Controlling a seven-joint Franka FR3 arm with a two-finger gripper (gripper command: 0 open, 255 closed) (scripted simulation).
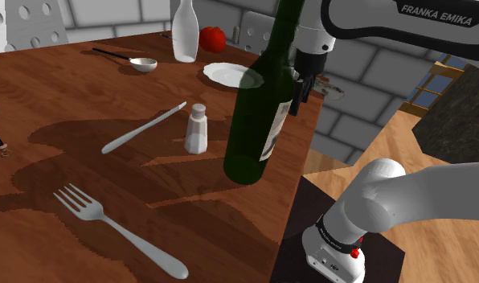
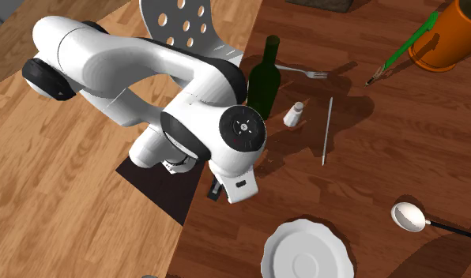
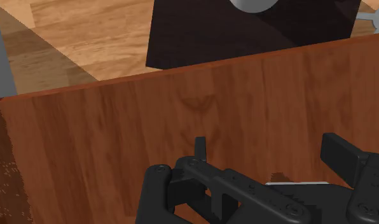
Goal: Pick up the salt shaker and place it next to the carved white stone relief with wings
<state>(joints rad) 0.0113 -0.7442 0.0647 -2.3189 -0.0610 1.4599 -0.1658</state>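
1. Starting at the shoulder view's left, the fork (image 1: pixel 117 229) and knife (image 1: pixel 143 129) lie flat on the table (image 1: pixel 61 88). The knife is near the shaker but not touching it.
2. Next is the shaker (image 1: pixel 197 129), my target. It stands upright mid-table with its long axis vertical, free on all sides and untouched.
3. Then the bottle (image 1: pixel 262 96), tall and dark green. In the shoulder view it covers the gap between shaker and claw. The second exterior view puts it just beside the shaker, toward the table edge. I judge it flanks my line rather than blocks it, but the arm could clip it.
4. Now the claw (image 1: pixel 299 100), hanging over the table's edge strip near the plate (image 1: pixel 227 74). In the wrist view its fingers (image 3: pixel 201 149) stand wide apart over bare wood, with nothing between them. From here the shaker lies to the shoulder view's left and lower, well apart. I'd come down on it from above, straddling its narrow body.
5. Just behind the claw is a grey thing (image 1: pixel 333 90), half hidden, and I can't tell what it is.
6. At the right is the stand (image 1: pixel 294 249), tight against the table edge.
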